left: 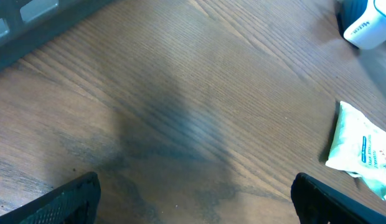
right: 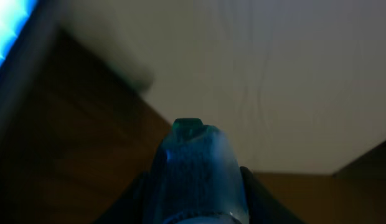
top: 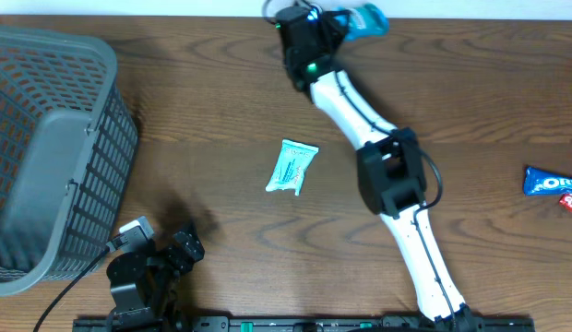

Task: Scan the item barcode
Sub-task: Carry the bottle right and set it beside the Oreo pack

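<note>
Blue item (top: pixel 367 18) | far table edge, gripped by partly closed right gripper (top: pixel 334 23) | left gripper (left: pixel 202 208) near-left, wide open, empty | step: presenting item | next: probably carry item to right side and let go; no scanner identifiable

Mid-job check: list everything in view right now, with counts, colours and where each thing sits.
table: 1, brown wood, under everything
basket: 1, grey, left side
pouch: 1, white and teal, lying mid-table
snack packs: 2, one blue, one red, right edge, partly cut off
blue item: 1, blue-green, far edge, in the right hand
left hand: 1, black, near edge by the basket, open, empty
right hand: 1, black, far edge, shut on the blue item
</note>
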